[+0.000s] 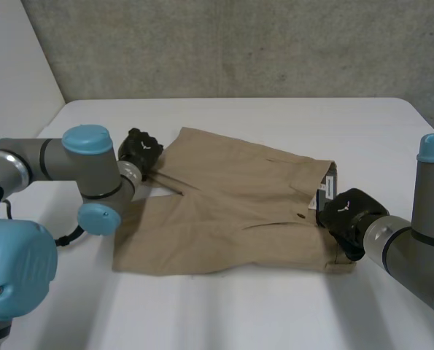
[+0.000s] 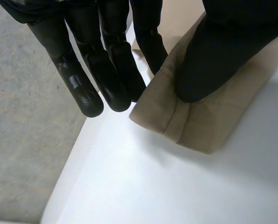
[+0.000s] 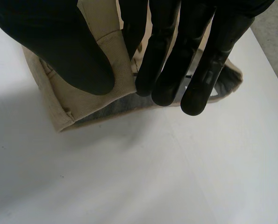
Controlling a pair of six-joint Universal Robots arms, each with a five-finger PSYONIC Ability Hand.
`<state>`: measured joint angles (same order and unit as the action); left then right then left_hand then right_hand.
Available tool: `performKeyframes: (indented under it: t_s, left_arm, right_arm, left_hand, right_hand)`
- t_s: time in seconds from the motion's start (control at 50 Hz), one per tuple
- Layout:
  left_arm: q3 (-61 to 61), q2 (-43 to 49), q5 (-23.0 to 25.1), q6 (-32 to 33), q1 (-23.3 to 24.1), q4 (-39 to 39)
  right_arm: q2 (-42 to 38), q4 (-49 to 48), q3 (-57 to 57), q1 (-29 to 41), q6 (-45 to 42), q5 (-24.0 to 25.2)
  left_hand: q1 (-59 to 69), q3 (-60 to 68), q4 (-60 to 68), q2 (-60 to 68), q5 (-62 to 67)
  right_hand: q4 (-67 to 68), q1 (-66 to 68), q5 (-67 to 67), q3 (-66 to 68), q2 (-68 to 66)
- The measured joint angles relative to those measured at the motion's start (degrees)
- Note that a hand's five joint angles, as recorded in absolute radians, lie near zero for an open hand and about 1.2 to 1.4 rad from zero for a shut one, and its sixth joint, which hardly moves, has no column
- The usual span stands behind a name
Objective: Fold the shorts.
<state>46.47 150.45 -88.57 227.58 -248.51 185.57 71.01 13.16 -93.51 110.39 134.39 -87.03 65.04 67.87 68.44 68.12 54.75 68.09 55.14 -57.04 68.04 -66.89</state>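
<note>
Thumb and straight fingers of left hand (image 1: 140,149) pinch shorts (image 1: 231,211) at hem corner (image 2: 195,126); right hand (image 1: 346,210) pinches waistband (image 3: 59,107) beside unreadable label (image 1: 322,198)

Tan shorts (image 1: 231,211) lying spread flat on white desk (image 1: 275,306), near its middle. Waistband (image 1: 329,182) pointing toward 3 o'clock, gaping open, showing grey lining and small tag. Dark button (image 1: 300,216) sitting just inside waistband. Two legs stretching toward 9 o'clock, splitting in shallow V. Far leg angling toward 10 o'clock, its stitched hem corner (image 2: 195,133) held just above desk.
</note>
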Motion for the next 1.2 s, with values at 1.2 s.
performKeyframes:
  t_s: [1.2]
  left_arm:
    - [44.9, -32.4, 5.5, -19.9, 0.7, -7.0]
  right_arm:
    - [3.2, 0.0, -2.4, 0.1, 1.8, 2.0]
  left_hand:
    - [-9.3, -11.7, -12.2, -11.5, -9.0]
  right_hand:
    - [0.0, 0.0, 0.0, 0.0, 0.0]
